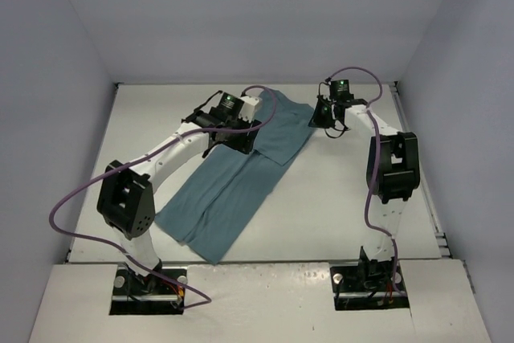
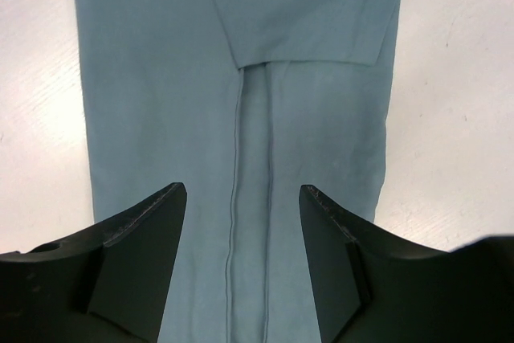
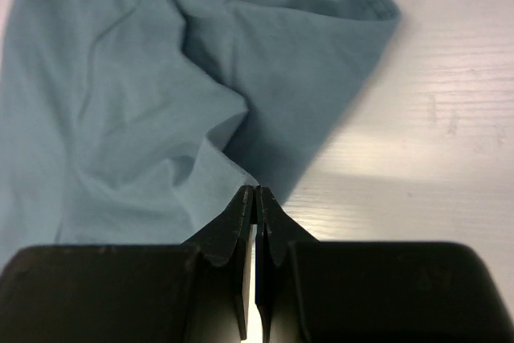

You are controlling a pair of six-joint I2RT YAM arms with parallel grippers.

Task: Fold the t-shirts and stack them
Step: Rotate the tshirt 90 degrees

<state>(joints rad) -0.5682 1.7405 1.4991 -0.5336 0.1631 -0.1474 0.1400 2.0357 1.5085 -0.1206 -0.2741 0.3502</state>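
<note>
So the plain teal short-sleeved t-shirt of soft cloth is lying on the white tabletop surface. It's folded into a long narrow strip that runs diagonally, with its far end doubled back over itself. The left end effector hangs right over the middle of that strip. Its black fingers are spread well apart with only the cloth showing below the gap, so it's not gripping anything. Straight under it two long creases or seams run along the length of the shirt, and just ahead of its tips is the straight edge of the doubled-back flap. The right end effector sits at the far end of the shirt, at the edge facing away from the left one, with its fingers pressed tight together. A rumpled corner of the cloth comes right up to those tips, with wrinkles fanning out from there and a shadow under the edge, but honestly I can't tell whether any cloth is actually pinched. Bare surface lies on the other side of its tips.
</note>
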